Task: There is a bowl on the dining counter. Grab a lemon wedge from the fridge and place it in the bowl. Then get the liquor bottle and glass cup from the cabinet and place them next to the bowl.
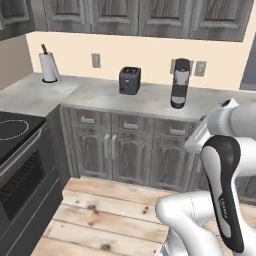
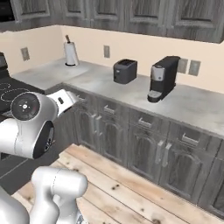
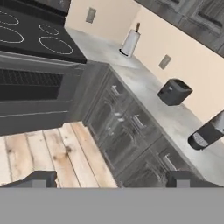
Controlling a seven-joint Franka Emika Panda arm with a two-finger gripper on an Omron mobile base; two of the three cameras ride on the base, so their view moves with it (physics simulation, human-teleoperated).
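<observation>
Coffee machine [image 3: 209, 133] is cut off at right edge of the hand view. Gripper [image 3: 109, 180] fingers spread wide, empty, over floor; cabinet [image 1: 165, 17] doors cropped along top of frame.

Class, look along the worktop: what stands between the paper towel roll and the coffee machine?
The toaster stands between the paper towel roll and the coffee machine; the left base view shows it plainly, the right base view too.

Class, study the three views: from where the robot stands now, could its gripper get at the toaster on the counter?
Probably not yet. The toaster sits far back by the wall, and the open gripper hangs over the floor before the base cabinets. Nothing blocks it; the base likely needs to drive closer.
</observation>
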